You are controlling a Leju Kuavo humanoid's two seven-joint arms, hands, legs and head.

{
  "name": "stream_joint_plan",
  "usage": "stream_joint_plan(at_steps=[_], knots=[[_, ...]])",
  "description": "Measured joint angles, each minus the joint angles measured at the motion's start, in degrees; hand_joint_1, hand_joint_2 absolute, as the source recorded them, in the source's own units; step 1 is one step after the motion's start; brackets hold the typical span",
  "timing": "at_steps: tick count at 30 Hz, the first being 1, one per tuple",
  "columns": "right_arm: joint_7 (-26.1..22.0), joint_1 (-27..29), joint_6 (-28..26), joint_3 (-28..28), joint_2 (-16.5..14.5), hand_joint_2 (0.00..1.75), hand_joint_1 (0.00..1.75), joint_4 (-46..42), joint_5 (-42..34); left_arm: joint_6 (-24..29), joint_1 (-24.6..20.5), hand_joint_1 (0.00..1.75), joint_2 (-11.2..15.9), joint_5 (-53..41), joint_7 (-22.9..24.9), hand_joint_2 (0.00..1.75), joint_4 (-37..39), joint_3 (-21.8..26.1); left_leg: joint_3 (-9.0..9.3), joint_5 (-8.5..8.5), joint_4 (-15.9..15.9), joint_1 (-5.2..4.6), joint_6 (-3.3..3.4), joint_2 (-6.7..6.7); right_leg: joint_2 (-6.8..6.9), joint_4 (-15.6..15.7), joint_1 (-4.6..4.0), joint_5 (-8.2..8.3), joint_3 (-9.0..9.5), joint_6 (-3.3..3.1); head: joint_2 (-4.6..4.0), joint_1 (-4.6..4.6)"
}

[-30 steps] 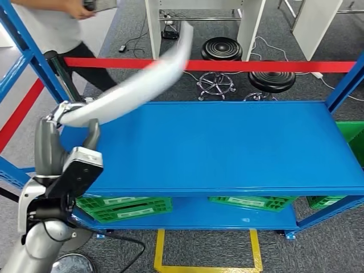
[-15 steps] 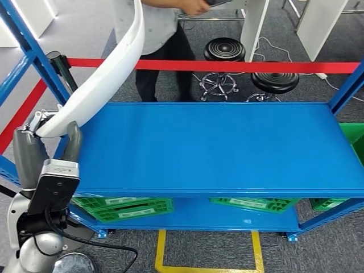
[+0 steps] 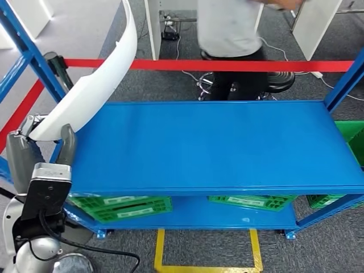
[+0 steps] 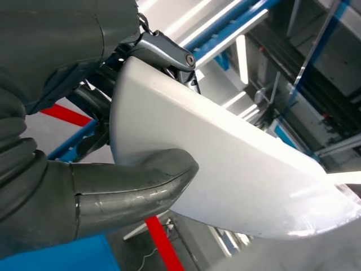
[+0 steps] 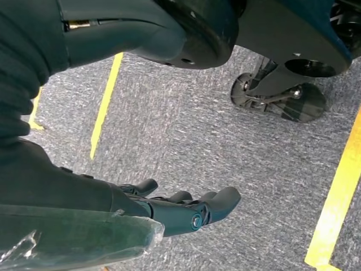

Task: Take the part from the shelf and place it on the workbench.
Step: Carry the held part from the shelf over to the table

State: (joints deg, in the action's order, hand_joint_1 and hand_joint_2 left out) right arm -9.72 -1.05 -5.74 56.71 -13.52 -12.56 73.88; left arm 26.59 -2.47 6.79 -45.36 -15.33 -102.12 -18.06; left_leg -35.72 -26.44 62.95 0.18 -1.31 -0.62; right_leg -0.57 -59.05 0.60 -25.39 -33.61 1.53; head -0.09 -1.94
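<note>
Behind the blue shelf (image 3: 223, 148): person (image 3: 231, 34), now farther right; left hand (image 3: 41, 151) grips white curved part (image 3: 94, 85); right hand (image 5: 179, 209) empty, fingers extended.

one white part (image 3: 92, 85), two robot hands, several green crates, one blue shelf (image 3: 214, 148), one person (image 3: 231, 34)

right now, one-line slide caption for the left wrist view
Left hand grips one end of the long curved white part, thumb across its face, blue shelf frame behind.

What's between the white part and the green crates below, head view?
The blue top shelf lies between them in the head view: the white part, held by the left hand, rises above its left end, and the green crates sit on the tier beneath.
</note>
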Motion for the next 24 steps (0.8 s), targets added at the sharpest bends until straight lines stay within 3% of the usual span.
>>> stream_joint_plan(at_steps=[2,4,7,8,9,10,12,14,17,19,22,23,24], knots=[[0.0,0.0,0.0,0.0,0.0,1.75,0.00,0.0,0.0,0.5,0.2,1.68,-0.2,0.3,-0.4,1.75,-0.2,0.0,2.38,1.62,-5.4,-0.03,0.97,-0.01,-0.06,0.1,-0.11,0.07,-0.22,1.06,0.00,-0.01],[0.0,-0.1,-0.1,0.0,0.0,1.75,0.00,0.0,0.0,0.9,0.2,1.68,-0.4,0.6,-0.7,1.75,-0.4,0.0,2.50,1.85,-5.7,0.16,1.67,0.03,0.02,-2.0,-0.07,-1.41,-1.30,1.66,0.00,0.21],[-0.1,-0.2,-0.2,0.0,0.0,1.75,0.00,-0.1,0.0,1.0,0.3,1.68,-0.7,1.6,-1.0,1.75,-0.6,0.1,2.51,1.85,-5.8,0.20,2.18,0.11,0.09,-12.9,-0.09,-6.64,-6.34,2.14,0.00,0.48],[-0.1,-0.1,-0.2,0.0,0.0,1.75,0.00,-0.1,0.0,1.0,0.4,1.68,-0.7,2.1,-1.1,1.75,-0.6,0.1,2.52,1.83,-5.8,0.17,2.21,0.11,0.09,-15.7,-0.10,-7.43,-7.66,2.18,0.00,0.48],[-0.1,-0.1,-0.2,0.0,0.0,1.75,0.00,-0.1,0.0,0.9,0.5,1.68,-0.8,2.4,-1.2,1.75,-0.6,0.1,2.57,1.83,-5.8,0.15,2.21,0.10,0.09,-16.4,-0.10,-7.11,-7.97,2.17,0.00,0.51],[-0.1,-0.1,-0.2,0.0,0.0,1.75,0.00,-0.1,0.0,0.9,0.5,1.68,-0.8,2.6,-1.2,1.75,-0.6,0.1,2.66,1.81,-5.8,0.16,2.19,0.06,0.10,-14.6,-0.09,-5.70,-7.10,2.10,0.00,0.50],[-0.1,-0.2,-0.2,0.0,0.0,1.75,0.00,-0.1,0.0,0.8,0.6,1.68,-0.9,2.7,-1.2,1.75,-0.6,0.1,2.89,1.69,-5.7,0.14,1.98,-0.02,0.11,-6.6,-0.07,-1.95,-3.00,1.96,0.00,0.51],[-0.1,-0.4,-0.2,0.0,0.0,1.75,0.00,-0.1,0.0,0.8,0.6,1.68,-0.9,3.0,-1.3,1.75,-0.7,0.1,2.85,1.62,-5.5,-0.08,1.48,-0.11,0.02,-0.8,-0.10,-0.29,0.08,1.59,0.00,0.44],[-0.1,-0.4,-0.2,0.1,-0.1,1.75,0.00,-0.1,0.0,-0.2,0.7,1.68,-0.9,5.4,-1.5,1.75,-0.8,0.1,2.68,1.80,-5.6,-0.12,0.63,-0.14,-0.10,0.1,-0.20,-0.18,0.41,0.61,0.00,0.34],[-0.2,-0.4,-0.2,0.2,-0.1,1.75,0.00,-0.1,0.2,-1.3,0.9,1.68,-0.9,8.0,-1.9,1.75,-0.9,0.4,2.02,0.53,-4.1,-0.04,0.04,-0.09,-0.05,0.3,-0.01,0.01,0.41,-0.14,0.00,0.21],[-0.2,-0.4,-0.2,0.3,-0.2,1.75,0.00,-0.1,0.8,-3.2,1.7,1.68,-1.0,11.9,-3.0,1.75,-0.9,1.2,-2.52,-4.65,5.9,0.13,-0.71,-0.02,0.04,0.4,0.11,0.06,0.35,-0.68,0.00,-0.19],[-0.2,-0.4,-0.2,0.4,-0.2,1.75,0.00,-0.1,0.9,-3.8,2.1,1.68,-1.1,13.1,-3.5,1.75,-0.9,1.5,-4.03,-5.72,9.1,0.18,-0.81,-0.01,0.06,0.4,0.10,0.05,0.33,-0.70,0.00,-0.19],[-0.3,-0.3,-0.2,0.4,-0.2,1.75,0.00,-0.1,0.9,-4.3,2.4,1.68,-1.2,14.2,-3.9,1.75,-0.9,1.7,-4.78,-5.77,10.6,0.20,-0.83,-0.01,0.06,0.4,0.10,0.05,0.33,-0.70,0.00,-0.19]])
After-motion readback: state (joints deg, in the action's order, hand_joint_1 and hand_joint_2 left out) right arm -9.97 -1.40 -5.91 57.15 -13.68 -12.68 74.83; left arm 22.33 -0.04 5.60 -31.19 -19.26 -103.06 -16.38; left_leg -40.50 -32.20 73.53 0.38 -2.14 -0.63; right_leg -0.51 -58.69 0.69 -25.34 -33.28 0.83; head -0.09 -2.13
